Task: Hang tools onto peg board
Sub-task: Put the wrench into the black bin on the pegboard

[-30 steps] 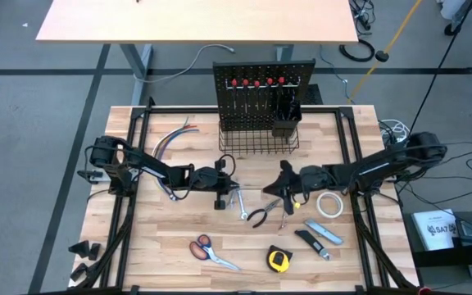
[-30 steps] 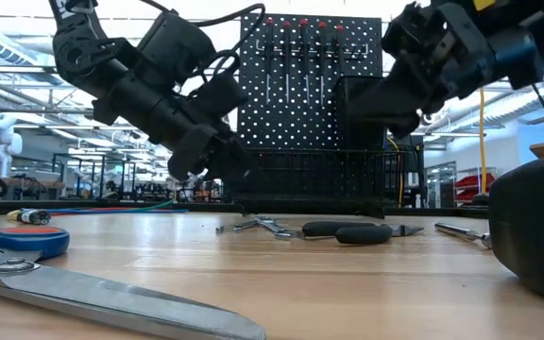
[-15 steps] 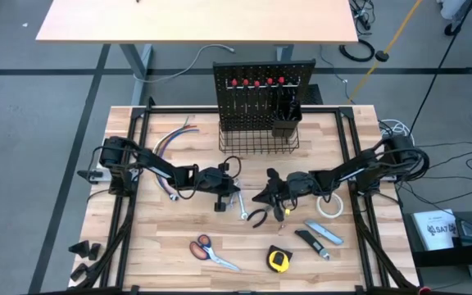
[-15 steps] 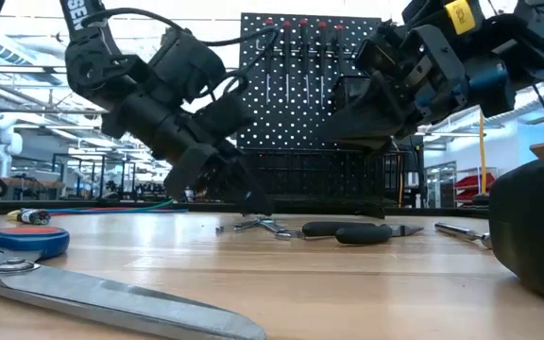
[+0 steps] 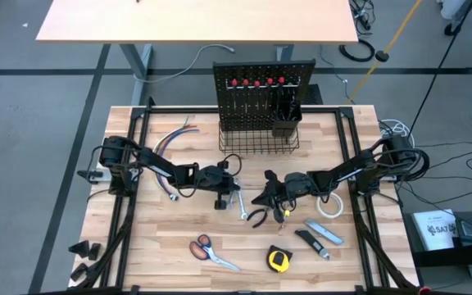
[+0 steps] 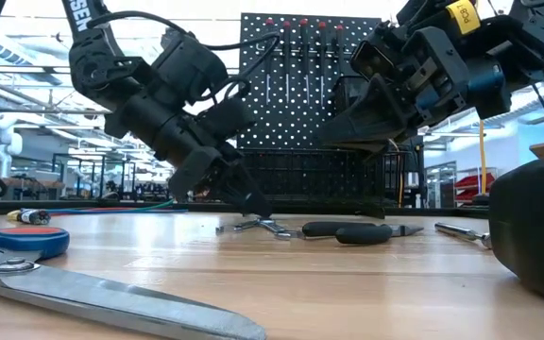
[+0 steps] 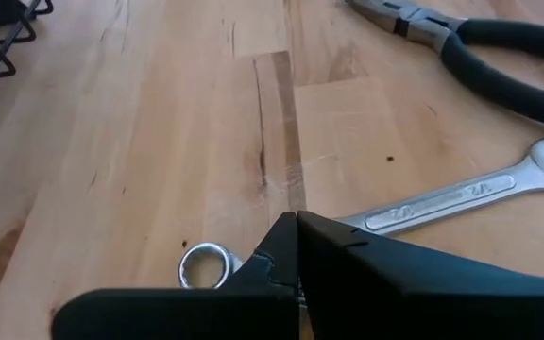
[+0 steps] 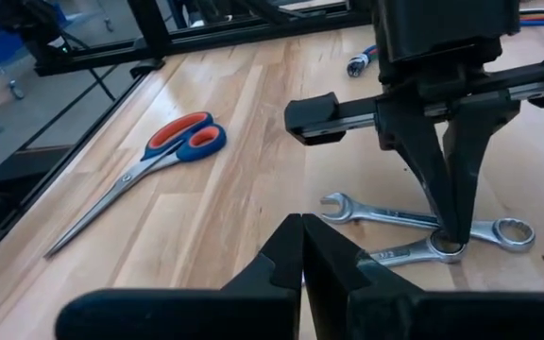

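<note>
We see the left hand (image 5: pixel 234 184) lowered to the wooden counter (image 5: pixel 179 254), its fingers pressed shut with their tips in the ring end of one of two crossed silver wrenches (image 8: pixel 423 231); whether it truly grips that wrench we cannot tell. The right hand (image 5: pixel 260 199) hangs just above the black-handled pliers (image 5: pixel 260 216), fingers closed on nothing. The peg board (image 5: pixel 262 97) stands at the far edge, a row of red-topped tools already hung. Scissors (image 5: pixel 211 251), tape measure (image 5: pixel 279 260), utility knife (image 5: pixel 322 234) and tape roll (image 5: pixel 329 205) lie nearer us, untouched. We judge the step to be picking up a wrench; next, it must be raised cleanly off its neighbour and carried to a free hook. A yellow tag on the right arm shows in the low view, its lettering partly readable.
</note>
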